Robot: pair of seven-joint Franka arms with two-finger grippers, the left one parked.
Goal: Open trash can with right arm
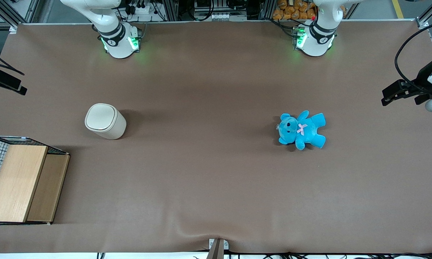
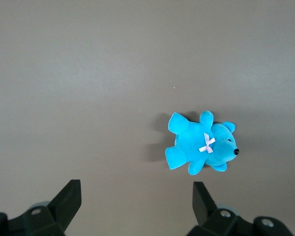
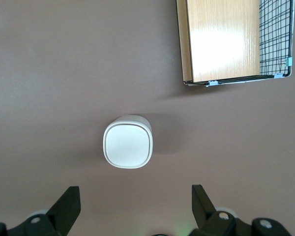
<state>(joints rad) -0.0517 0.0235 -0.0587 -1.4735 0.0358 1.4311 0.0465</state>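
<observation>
The right arm's gripper (image 3: 132,206) hangs high above the closed trash can (image 3: 128,144), jaws apart.

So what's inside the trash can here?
Unknown: the trash can has its lid shut flat, covering the inside. The open gripper is high above it, touching nothing.

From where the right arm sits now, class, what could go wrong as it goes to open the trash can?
1. The trash can stands free on the table with its lid shut; a sideways push might tip or slide it.
2. The tool is open, high above the can; a fast descent could jam the lid.
3. The wooden box stands near, limiting swing room.
</observation>
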